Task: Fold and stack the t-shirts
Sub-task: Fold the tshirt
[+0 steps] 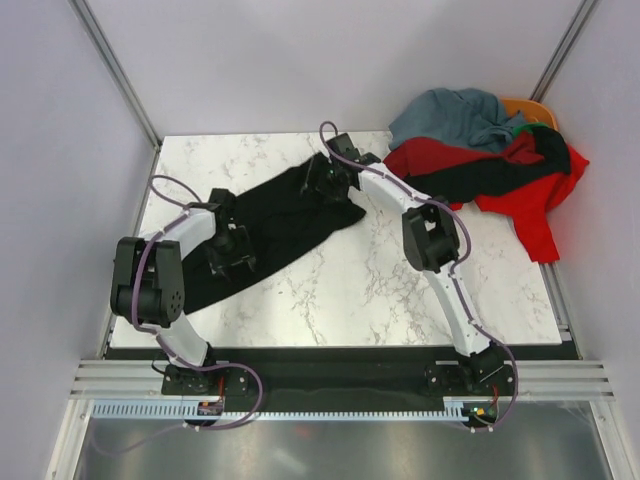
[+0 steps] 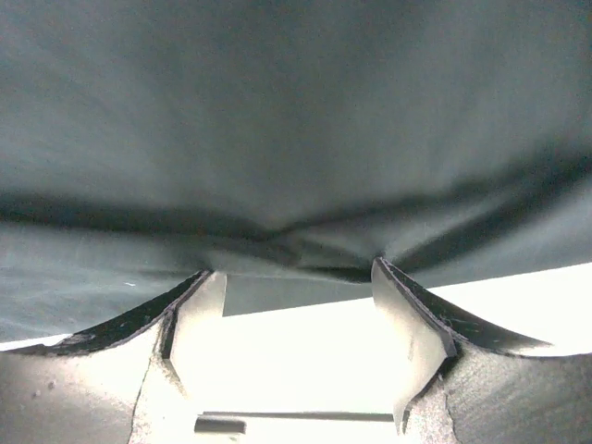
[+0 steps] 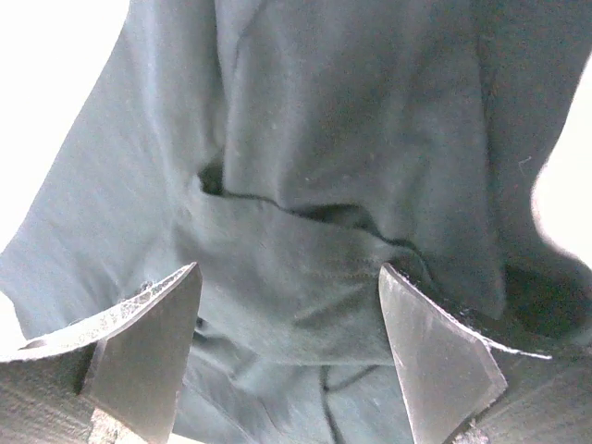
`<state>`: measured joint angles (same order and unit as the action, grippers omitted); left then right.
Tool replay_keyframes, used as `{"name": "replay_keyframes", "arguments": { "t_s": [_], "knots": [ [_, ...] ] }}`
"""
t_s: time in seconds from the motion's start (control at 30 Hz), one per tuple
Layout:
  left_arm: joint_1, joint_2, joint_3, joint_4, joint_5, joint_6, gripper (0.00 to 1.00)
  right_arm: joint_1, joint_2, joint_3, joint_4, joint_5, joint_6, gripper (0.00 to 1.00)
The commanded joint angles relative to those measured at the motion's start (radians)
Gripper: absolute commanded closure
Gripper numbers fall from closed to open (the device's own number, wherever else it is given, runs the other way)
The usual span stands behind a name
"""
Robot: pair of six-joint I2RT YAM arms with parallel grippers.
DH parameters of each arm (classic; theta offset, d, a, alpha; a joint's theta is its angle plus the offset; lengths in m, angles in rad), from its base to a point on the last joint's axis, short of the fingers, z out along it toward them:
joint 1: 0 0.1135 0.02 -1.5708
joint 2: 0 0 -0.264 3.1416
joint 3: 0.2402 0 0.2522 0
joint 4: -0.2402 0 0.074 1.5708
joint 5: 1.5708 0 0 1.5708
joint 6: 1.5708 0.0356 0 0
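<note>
on the worktop (image 1: 400, 290), the black t-shirt (image 1: 290, 225) is laid diagonally; left jaws are held wide at its edge, right jaws wide over a fold, nothing gripped, likely placed to pinch both ends.

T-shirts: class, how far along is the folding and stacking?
Done: nothing folded or stacked. In hand: the black t-shirt lies bunched on the table, left end effector and right end effector open over it. Left: folding it, then the heap of tees at the far right corner.
</note>
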<state>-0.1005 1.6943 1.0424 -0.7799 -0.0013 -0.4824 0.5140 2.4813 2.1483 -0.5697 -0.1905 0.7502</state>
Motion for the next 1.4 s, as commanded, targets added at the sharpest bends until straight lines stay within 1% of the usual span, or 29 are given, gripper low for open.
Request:
{"name": "replay_keyframes", "arguments": {
  "t_s": [0.0,0.03,0.07,0.1,0.17,0.2,0.3,0.33,0.4,0.47,0.5,0.53,0.57,0.67,0.8,0.83,0.9,0.93,1.0,1.03,1.1,1.13,1.17,1.2,1.23,1.27,1.3,1.33,1.37],
  "knots": [
    [-0.065,-0.054,-0.039,0.001,0.141,-0.111,0.28,-0.054,0.263,0.353,-0.105,-0.053,0.035,0.14],
    [-0.079,-0.056,-0.047,0.017,0.159,-0.125,0.28,-0.069,0.295,0.389,-0.064,-0.087,0.076,0.14],
    [-0.106,-0.056,-0.056,0.031,0.179,-0.143,0.28,-0.087,0.319,0.360,0.076,-0.127,0.180,0.14],
    [-0.122,-0.053,-0.071,0.051,0.225,-0.172,0.28,-0.110,0.320,0.325,0.155,-0.159,0.222,0.14],
    [-0.186,-0.032,-0.079,0.109,0.257,-0.208,0.28,-0.126,0.327,0.288,0.300,-0.147,0.283,0.14],
    [-0.209,-0.013,-0.082,0.138,0.318,-0.238,0.28,-0.135,0.340,0.303,0.327,-0.141,0.291,0.13],
    [-0.307,0.073,-0.047,0.244,0.409,-0.309,0.29,-0.160,0.413,0.378,0.448,-0.150,0.371,0.11],
    [-0.361,0.115,-0.021,0.252,0.412,-0.317,0.29,-0.164,0.438,0.386,0.529,-0.158,0.392,0.10],
    [-0.402,0.120,0.060,0.229,0.387,-0.324,0.32,-0.175,0.455,0.397,0.588,-0.168,0.411,0.09],
    [-0.422,0.052,0.103,0.196,0.357,-0.332,0.32,-0.178,0.449,0.413,0.603,-0.194,0.361,0.05],
    [-0.423,0.016,0.120,0.174,0.324,-0.326,0.32,-0.178,0.435,0.407,0.603,-0.201,0.301,0.03],
    [-0.423,-0.014,0.145,0.148,0.298,-0.311,0.32,-0.177,0.394,0.395,0.599,-0.202,0.267,0.02],
    [-0.423,-0.066,0.197,0.115,0.272,-0.277,0.30,-0.177,0.371,0.365,0.596,-0.205,0.243,0.02],
    [-0.423,-0.119,0.298,-0.014,0.186,-0.213,0.28,-0.170,0.282,0.348,0.576,-0.219,0.178,0.02],
    [-0.407,-0.209,0.352,-0.117,0.036,-0.153,0.26,-0.141,0.124,0.306,0.489,-0.184,0.120,0.02],
    [-0.372,-0.228,0.354,-0.148,0.024,-0.145,0.26,-0.137,0.017,0.215,0.431,-0.158,0.103,0.02],
    [-0.322,-0.287,0.338,-0.168,0.033,-0.116,0.26,-0.105,-0.124,0.048,0.418,-0.071,0.084,0.02],
    [-0.265,-0.309,0.329,-0.183,0.040,-0.107,0.26,-0.088,-0.269,-0.132,0.416,-0.034,0.071,0.02],
    [-0.204,-0.358,0.292,-0.190,0.067,-0.070,0.26,-0.020,-0.401,-0.291,0.407,0.038,0.022,0.02],
    [-0.144,-0.404,0.280,-0.191,0.075,-0.059,0.26,0.009,-0.504,-0.412,0.369,0.090,0.012,0.02],
    [-0.099,-0.442,0.236,-0.194,0.083,-0.022,0.26,0.096,-0.627,-0.528,0.326,0.132,0.027,0.02],
    [-0.065,-0.474,0.220,-0.196,0.083,-0.012,0.26,0.128,-0.662,-0.642,0.317,0.146,0.047,0.02],
    [-0.059,-0.487,0.187,-0.197,0.067,0.004,0.26,0.196,-0.695,-0.704,0.317,0.154,0.104,0.02],
    [-0.054,-0.499,0.168,-0.196,0.058,0.004,0.26,0.231,-0.747,-0.761,0.324,0.160,0.129,0.03],
    [-0.048,-0.512,0.150,-0.194,0.051,0.005,0.26,0.301,-0.766,-0.859,0.330,0.181,0.158,0.05],
    [-0.048,-0.533,0.115,-0.191,0.040,0.008,0.27,0.335,-0.780,-0.896,0.335,0.184,0.196,0.09],
    [-0.041,-0.542,0.098,-0.188,0.034,0.008,0.27,0.369,-0.791,-0.954,0.353,0.184,0.218,0.10],
    [-0.039,-0.551,0.069,-0.182,0.027,0.010,0.27,0.423,-0.791,-0.976,0.363,0.180,0.239,0.11],
    [-0.035,-0.573,0.058,-0.177,0.023,0.011,0.27,0.451,-0.788,-0.998,0.379,0.172,0.261,0.16]
  ]
}}
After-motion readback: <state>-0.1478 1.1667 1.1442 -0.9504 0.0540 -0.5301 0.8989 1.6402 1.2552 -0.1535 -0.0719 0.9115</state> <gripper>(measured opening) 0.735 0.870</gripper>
